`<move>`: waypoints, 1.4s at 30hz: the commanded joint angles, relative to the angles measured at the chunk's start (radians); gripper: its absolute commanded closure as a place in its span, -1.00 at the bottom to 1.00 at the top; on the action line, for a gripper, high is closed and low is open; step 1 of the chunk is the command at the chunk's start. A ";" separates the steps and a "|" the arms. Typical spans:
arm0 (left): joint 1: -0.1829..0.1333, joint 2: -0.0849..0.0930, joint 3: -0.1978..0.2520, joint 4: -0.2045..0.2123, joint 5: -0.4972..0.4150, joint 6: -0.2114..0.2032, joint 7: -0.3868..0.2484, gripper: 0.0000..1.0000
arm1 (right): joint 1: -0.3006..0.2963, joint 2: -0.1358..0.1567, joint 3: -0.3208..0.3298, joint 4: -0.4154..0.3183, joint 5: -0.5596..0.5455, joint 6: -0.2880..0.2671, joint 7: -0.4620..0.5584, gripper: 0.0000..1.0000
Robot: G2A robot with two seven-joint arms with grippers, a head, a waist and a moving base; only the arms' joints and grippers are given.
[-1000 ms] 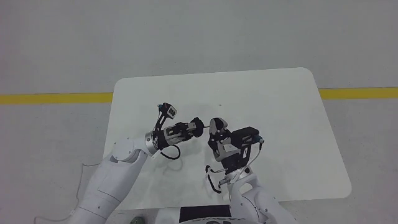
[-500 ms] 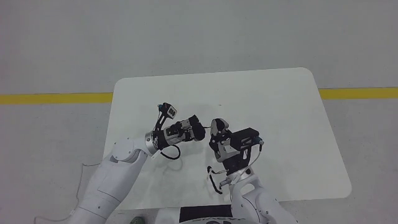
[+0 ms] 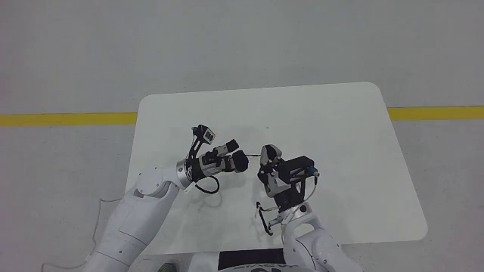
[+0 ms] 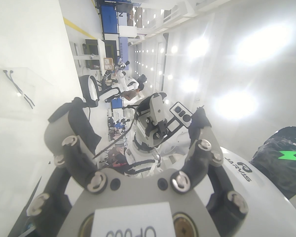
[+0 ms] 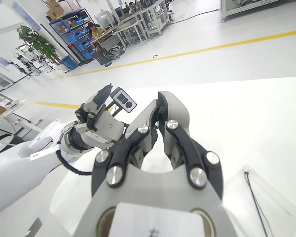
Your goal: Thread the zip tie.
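Zip tie (image 4: 106, 148) sits clamped in right pincer (image 5: 160, 102); left pincer (image 3: 234, 156), just beside it, now stands apart, strap released, so threading probably awaits a regrasp.

Bright, even overhead light washes the white table (image 3: 340, 121) and pale floor (image 3: 227, 38). In the left wrist view ceiling lamps (image 4: 236, 103) flare into milky haze, the zip tie (image 4: 106, 148) dark against the floor and furniture. Both wrist views bend straight lines near their edges.
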 commanded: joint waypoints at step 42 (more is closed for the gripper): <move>-0.004 0.053 -0.027 -0.012 0.010 0.048 -0.125 -0.22 | -0.020 0.018 0.130 -0.067 0.066 -0.109 0.072 1.00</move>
